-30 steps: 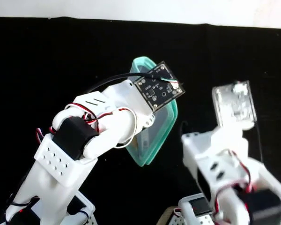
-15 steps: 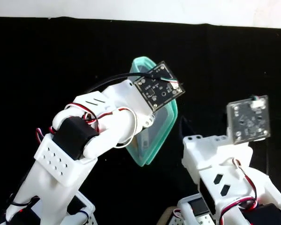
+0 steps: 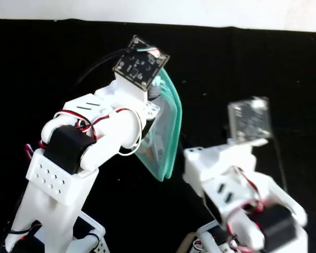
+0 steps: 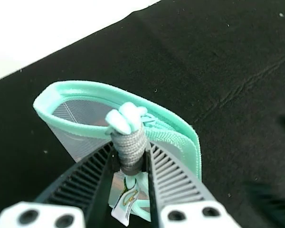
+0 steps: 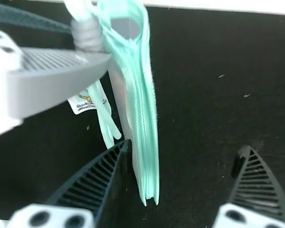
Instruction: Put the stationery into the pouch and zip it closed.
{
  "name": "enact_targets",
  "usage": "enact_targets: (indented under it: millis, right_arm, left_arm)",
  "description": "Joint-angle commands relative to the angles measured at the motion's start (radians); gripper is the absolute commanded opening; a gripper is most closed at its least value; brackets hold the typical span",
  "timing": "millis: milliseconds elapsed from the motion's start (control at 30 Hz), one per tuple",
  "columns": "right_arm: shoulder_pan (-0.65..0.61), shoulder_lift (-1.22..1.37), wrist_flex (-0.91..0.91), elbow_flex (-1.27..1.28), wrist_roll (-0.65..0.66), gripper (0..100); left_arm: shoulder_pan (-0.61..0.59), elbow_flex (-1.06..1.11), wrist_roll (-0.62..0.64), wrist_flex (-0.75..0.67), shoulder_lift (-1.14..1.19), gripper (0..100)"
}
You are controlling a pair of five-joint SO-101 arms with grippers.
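A mint-green pouch (image 3: pixel 167 132) with clear mesh sides hangs in the air, edge-on. My left gripper (image 4: pixel 129 164) is shut on the grey cord pull (image 4: pixel 129 145) at the pouch's top rim (image 4: pixel 175 135). In the right wrist view the pouch (image 5: pixel 143 118) hangs down between the open fingers of my right gripper (image 5: pixel 185 148), closer to the left-hand finger (image 5: pixel 104 166), with no contact that I can see. The zipper edge faces that camera. A white label (image 5: pixel 88 102) and mint ribbons dangle beside it. What lies inside the pouch is unclear.
A black cloth (image 3: pixel 52 63) covers the table, with a white strip (image 3: pixel 200 10) along its far edge. The right arm (image 3: pixel 231 174) stands close beside the left arm (image 3: pixel 89 142). The left gripper's grey finger (image 5: pixel 52 71) crosses the right wrist view.
The left arm has lifted and swung the pouch up and to the left, turning it more edge-on. The right arm has swung left toward the pouch.
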Motion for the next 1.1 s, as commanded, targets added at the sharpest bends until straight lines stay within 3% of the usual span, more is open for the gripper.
enact_targets:
  millis: [0, 133, 500, 1067]
  right_arm:
    - [-0.035, -0.008, -0.091, 0.073, 0.017, 32.5]
    - [-0.073, -0.010, -0.110, 0.077, 0.017, 32.5]
    - [-0.102, -0.081, -0.170, 0.090, 0.015, 32.5]
    - [-0.021, -0.082, -0.598, 0.430, 0.014, 32.5]
  left_arm:
    - [-0.005, -0.051, 0.063, 0.005, 0.022, 1]
    - [0.001, -0.147, 0.140, 0.046, 0.122, 1]
    - [0.061, -0.352, 0.143, 0.133, 0.292, 1]
    - [0.061, -0.354, 0.138, 0.147, 0.303, 1]
